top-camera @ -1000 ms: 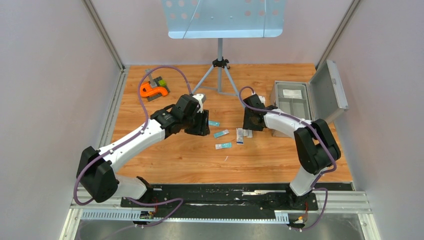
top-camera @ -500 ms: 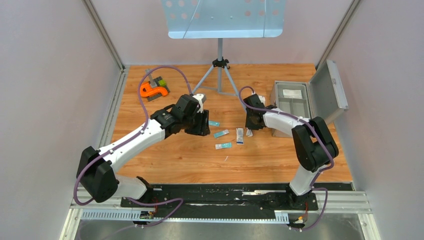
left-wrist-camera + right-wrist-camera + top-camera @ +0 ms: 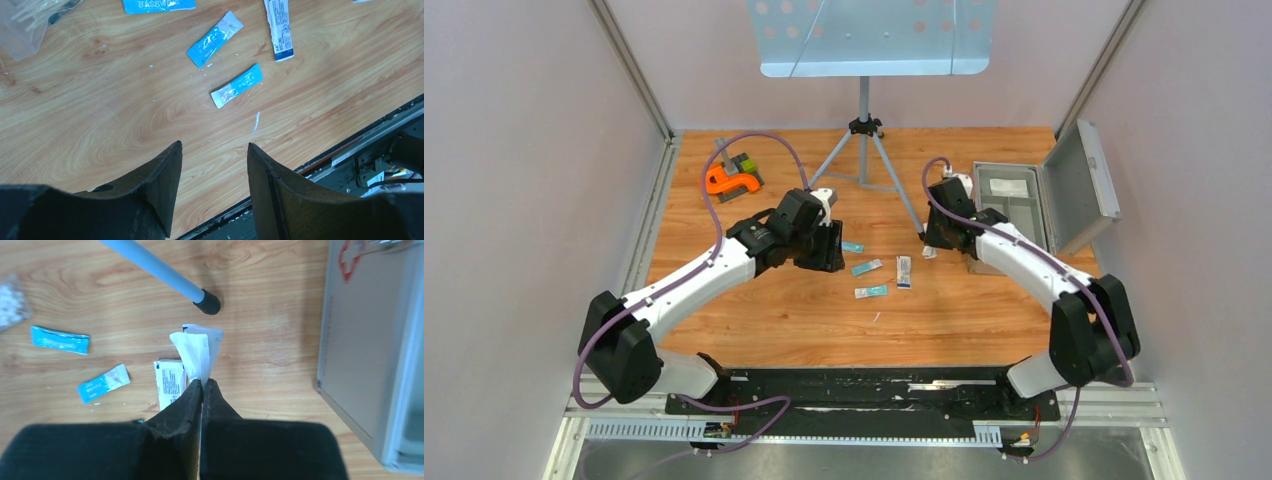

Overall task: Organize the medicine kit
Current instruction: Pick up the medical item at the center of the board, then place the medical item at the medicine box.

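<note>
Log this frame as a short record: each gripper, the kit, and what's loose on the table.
left gripper: open, empty, above the table
right gripper: shut on a white packet, beside the medicine kit
medicine kit: lid open, a flat white item in its far compartment
loose on table: three teal packets, one white sachet

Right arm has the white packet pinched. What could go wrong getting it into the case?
The right end effector holds the white paper packet only by one end; it may slip or tear. The silver-grey aluminium case has a wall in the way; a low path could snag the packet. The blue-grey metal tripod leg stands close; a wide swing might hit it.
</note>
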Robot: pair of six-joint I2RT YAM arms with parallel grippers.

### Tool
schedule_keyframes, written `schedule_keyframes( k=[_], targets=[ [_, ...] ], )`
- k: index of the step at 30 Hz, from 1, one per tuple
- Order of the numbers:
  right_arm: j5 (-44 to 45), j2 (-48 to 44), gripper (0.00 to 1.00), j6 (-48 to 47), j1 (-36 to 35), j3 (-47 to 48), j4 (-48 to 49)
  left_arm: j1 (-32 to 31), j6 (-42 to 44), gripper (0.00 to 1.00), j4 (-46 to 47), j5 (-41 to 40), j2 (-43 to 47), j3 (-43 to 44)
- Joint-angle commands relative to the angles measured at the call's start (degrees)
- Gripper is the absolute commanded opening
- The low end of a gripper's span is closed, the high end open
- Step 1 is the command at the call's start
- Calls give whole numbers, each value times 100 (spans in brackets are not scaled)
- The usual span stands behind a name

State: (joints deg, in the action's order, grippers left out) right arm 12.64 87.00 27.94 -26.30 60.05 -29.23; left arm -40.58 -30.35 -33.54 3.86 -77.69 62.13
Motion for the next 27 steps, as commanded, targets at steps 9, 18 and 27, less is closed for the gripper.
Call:
schedule_keyframes(
  k=[9, 18, 27],
  targets=[
    [-78, -1169, 0, 350, 1871, 742, 170, 6, 8, 59, 175, 4, -60, 47],
    [538, -122, 0, 2409, 2998, 1486, 717, 5, 18, 59, 116, -96, 1, 67],
    [632, 775, 0, 3782, 3123, 1790, 990, 6, 111, 59, -67, -304, 64, 148]
  ],
)
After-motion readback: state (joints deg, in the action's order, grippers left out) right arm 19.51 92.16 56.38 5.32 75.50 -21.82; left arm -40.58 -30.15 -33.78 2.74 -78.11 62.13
